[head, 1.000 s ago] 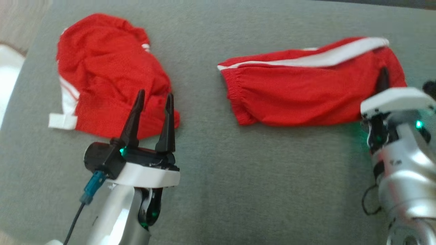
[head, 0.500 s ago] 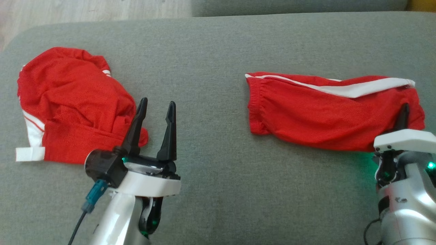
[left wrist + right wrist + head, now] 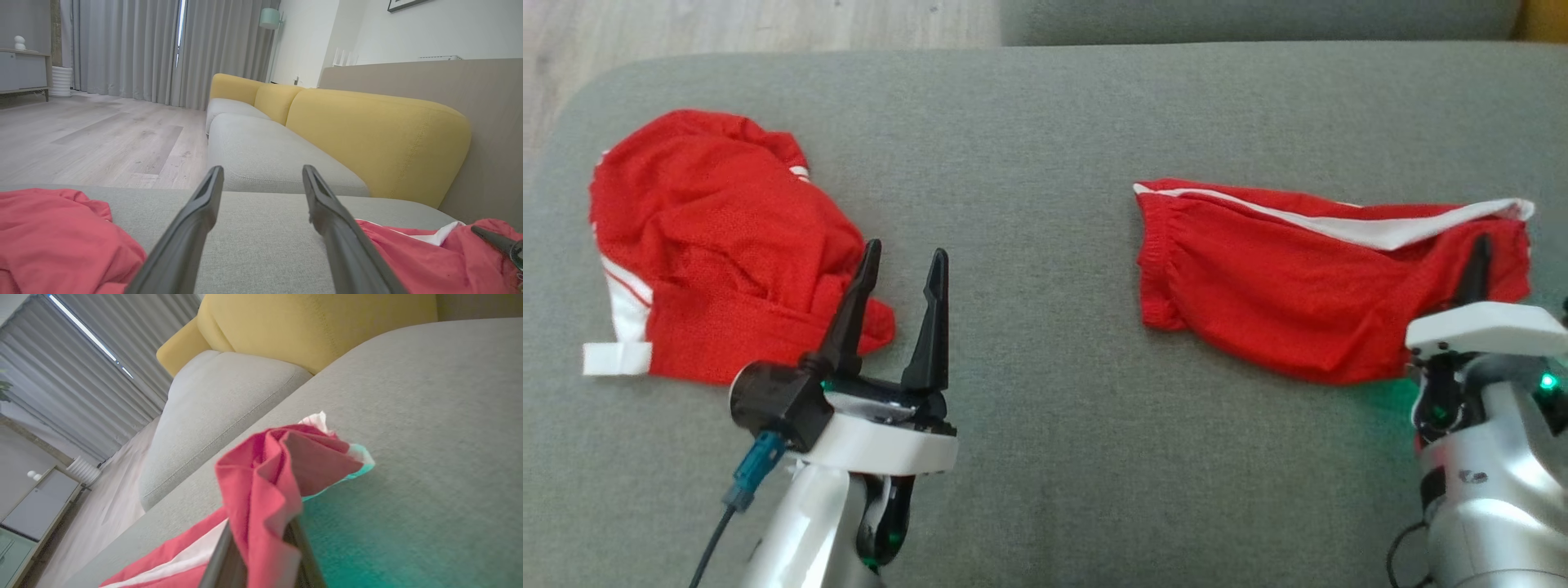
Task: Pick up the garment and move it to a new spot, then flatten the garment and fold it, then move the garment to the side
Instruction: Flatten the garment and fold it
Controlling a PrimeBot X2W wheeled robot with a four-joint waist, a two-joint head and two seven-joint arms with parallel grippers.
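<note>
Slippage threatens: right gripper [image 3: 1474, 265], jaws pinching just the right end of the folded red shorts [image 3: 1298, 294] on the grey cushion [image 3: 1045, 131], could drag them unfolded, while left gripper [image 3: 907, 253] hovers spread beside 1 crumpled red garment [image 3: 719, 253].

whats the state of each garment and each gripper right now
crumpled red garment with white trim: bunched in a heap on the grey sofa cushion, not gripped
long red shorts with a white side stripe: stretched lengthwise on the cushion, right end bunched and pinched
left gripper: open, empty, beside the crumpled garment
right gripper: shut on the shorts' right end
</note>
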